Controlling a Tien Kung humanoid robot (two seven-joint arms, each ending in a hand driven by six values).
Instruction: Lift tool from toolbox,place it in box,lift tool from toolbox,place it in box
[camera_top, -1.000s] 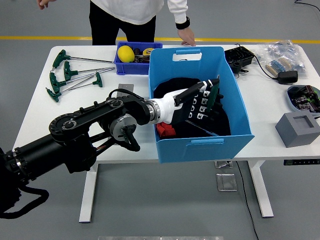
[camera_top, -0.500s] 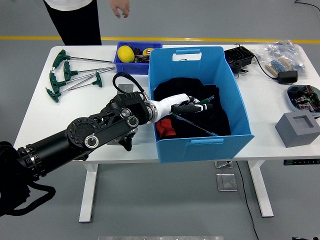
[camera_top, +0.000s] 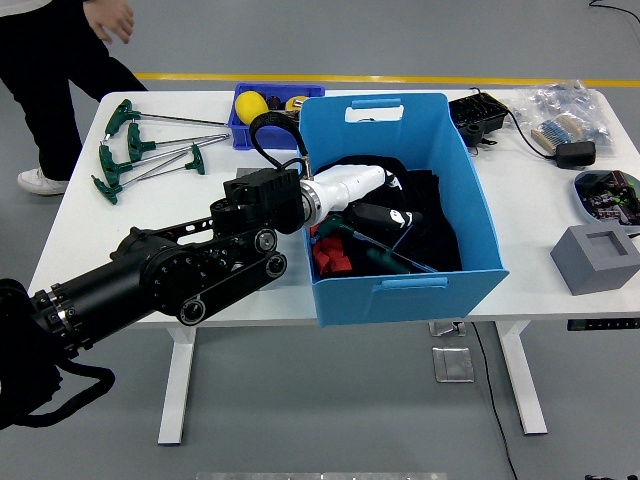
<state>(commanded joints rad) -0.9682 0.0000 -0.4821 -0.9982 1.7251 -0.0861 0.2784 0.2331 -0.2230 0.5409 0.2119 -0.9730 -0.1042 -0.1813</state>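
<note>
White and black, the left hand (camera_top: 385, 212) is inside the blue box (camera_top: 400, 290), fingers loose, gripping nothing I can see. A green-handled tool (camera_top: 385, 260) lies just beneath it on dark cloth (camera_top: 435, 215). I judge one drop is done; more tools (camera_top: 145, 150) wait on the table (camera_top: 70, 240), well apart.

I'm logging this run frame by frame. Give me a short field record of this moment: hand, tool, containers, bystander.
left hand: inside the blue box, palm down over the black cloth
tool: green-handled, lying in the box just below the hand
toolbox: small blue tray behind the box, yellow item inside
T-handle keys: on the table, far left
right arm: not in view
person: at far left, walking off
</note>
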